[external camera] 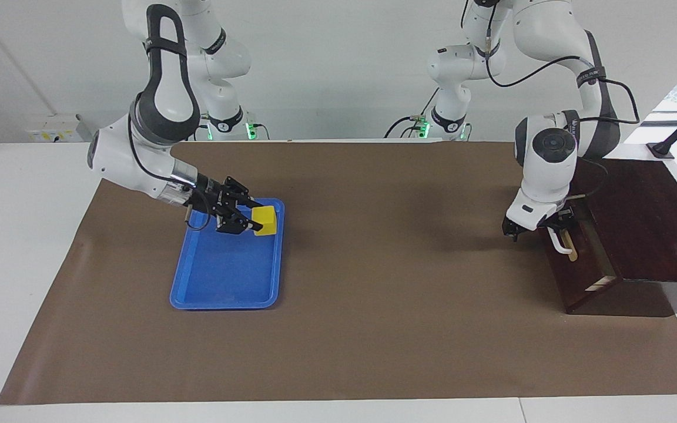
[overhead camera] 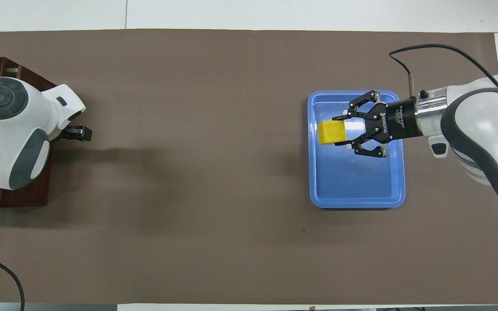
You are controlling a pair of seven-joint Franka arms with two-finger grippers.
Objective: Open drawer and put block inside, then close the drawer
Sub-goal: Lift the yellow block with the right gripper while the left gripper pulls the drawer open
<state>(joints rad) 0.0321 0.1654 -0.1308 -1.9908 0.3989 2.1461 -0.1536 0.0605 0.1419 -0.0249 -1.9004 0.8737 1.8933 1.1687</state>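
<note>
Brown paper (external camera: pixel 374 329) covers the table. Pinched in the right gripper (external camera: pixel 251 218), the yellow block (external camera: pixel 266 220) hangs over the blue tray (external camera: pixel 221 288). Only the facing view shows the white handle (external camera: pixel 559 242) — the left gripper (external camera: pixel 541 226), spread wide, sits at the slightly open drawer (external camera: pixel 579 270).

glossy white arms (external camera: pixel 541 158) with dark grey bands, black cables, black linked fingers (overhead camera: pixel 352 114).
</note>
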